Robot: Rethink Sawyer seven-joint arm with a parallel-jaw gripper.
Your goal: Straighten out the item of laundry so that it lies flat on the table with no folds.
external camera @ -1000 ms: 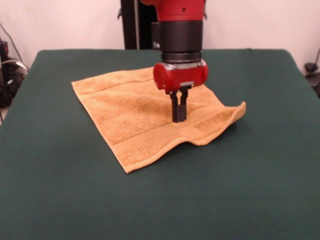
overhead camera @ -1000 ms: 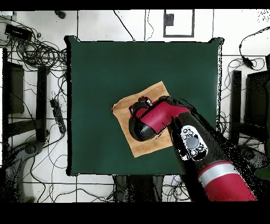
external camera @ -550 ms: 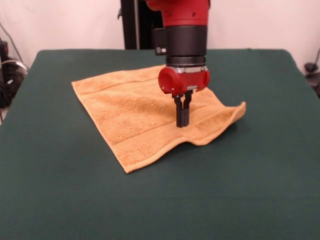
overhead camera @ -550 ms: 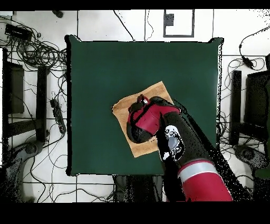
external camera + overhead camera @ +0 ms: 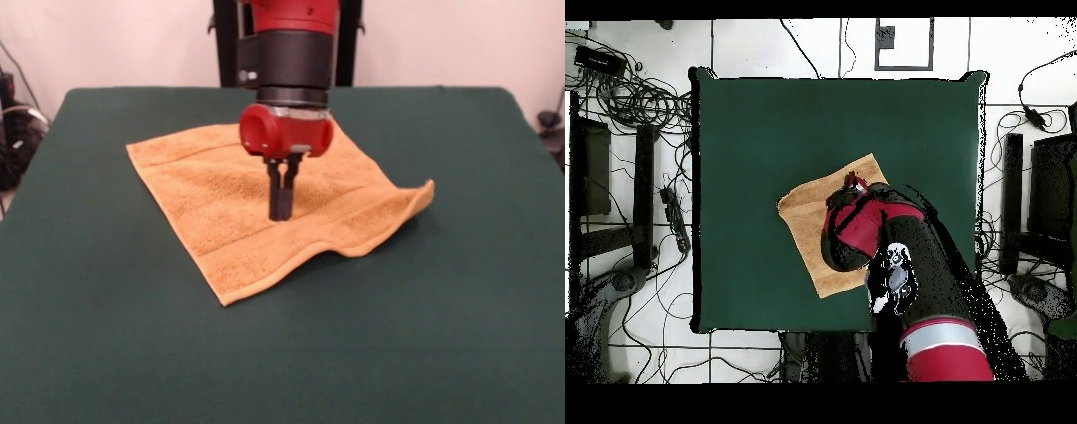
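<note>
- We are counting one golden-tan terry towel (image 5: pixel 265 203), one red and black arm, and one end effector (image 5: pixel 280 212).
- The towel is lying spread out near the middle of the bench (image 5: pixel 459 336), turned like a diamond, with one corner pointing toward the front-view camera.
- In the front view its right-hand corner (image 5: pixel 427 193) is curling up off the felt, and the edge running from there to the near corner is rippling rather than lying flat.
- We are seeing woven border bands running across the towel, parallel to two of its edges.
- The end effector is hanging at a tilt over the towel's middle, its dark fingers (image 5: pixel 275 190) drawn narrowly together and pinching nothing; whether the tips are touching the cloth, we cannot tell.
- From overhead, the arm is covering the towel's (image 5: pixel 810 235) right part.
- The bench is carrying a dark green felt-like top, far bigger than the towel.
- Around it we are seeing a pale tiled floor (image 5: pixel 745 45) strewn with black cables (image 5: pixel 625 95), and a light wall behind.
</note>
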